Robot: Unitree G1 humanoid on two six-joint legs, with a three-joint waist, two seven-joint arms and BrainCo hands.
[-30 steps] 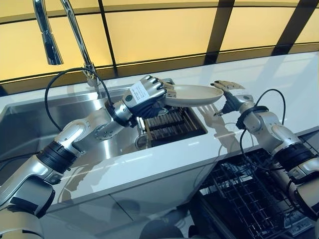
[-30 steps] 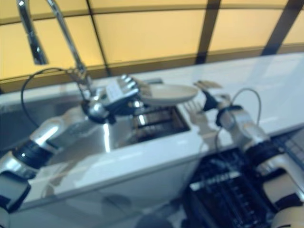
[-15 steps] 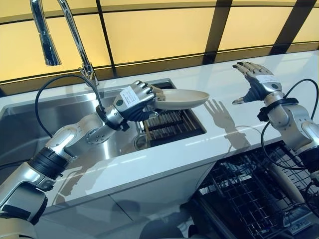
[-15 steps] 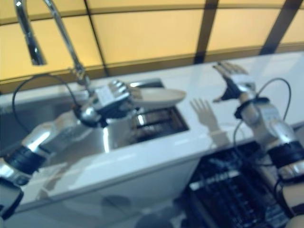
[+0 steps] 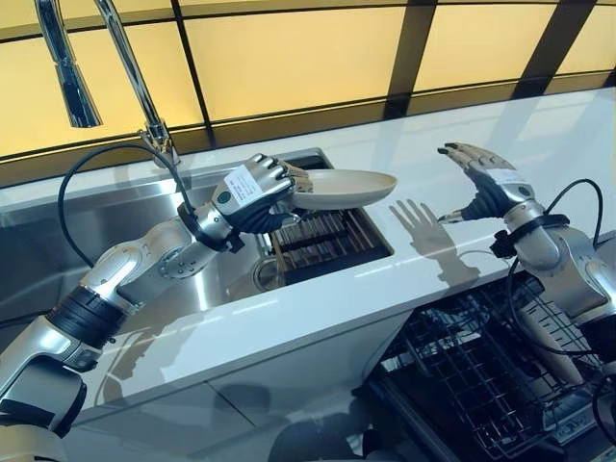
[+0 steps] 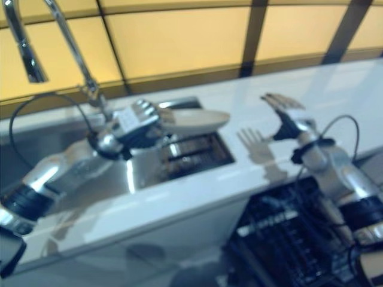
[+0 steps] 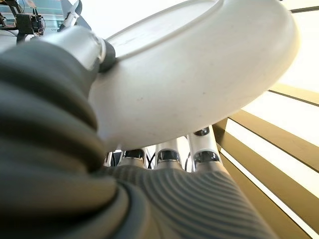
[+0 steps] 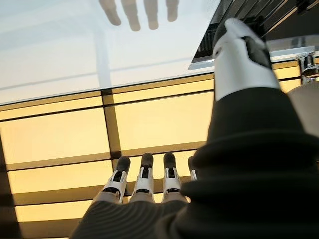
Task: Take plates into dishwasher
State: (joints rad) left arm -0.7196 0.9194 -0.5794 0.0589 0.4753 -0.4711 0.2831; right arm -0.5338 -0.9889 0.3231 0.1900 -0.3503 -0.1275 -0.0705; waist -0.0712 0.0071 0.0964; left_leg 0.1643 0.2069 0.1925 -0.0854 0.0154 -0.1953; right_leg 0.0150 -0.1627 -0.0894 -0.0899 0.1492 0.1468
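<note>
My left hand is shut on the rim of a cream plate, holding it roughly level above the right end of the sink. In the left wrist view the plate's underside fills the frame, thumb beneath and fingers on top. My right hand hovers open over the white counter, fingers spread, apart from the plate and to its right. The dishwasher's dark wire rack lies pulled out below the counter at the lower right.
A steel sink holds a dark slatted drain rack under the plate. A tall chrome faucet rises behind the sink. Yellow wall panels with dark bars run along the back.
The right hand drew away from the plate's far edge to the right, over the counter. The left hand kept the plate and pulled it slightly left.
</note>
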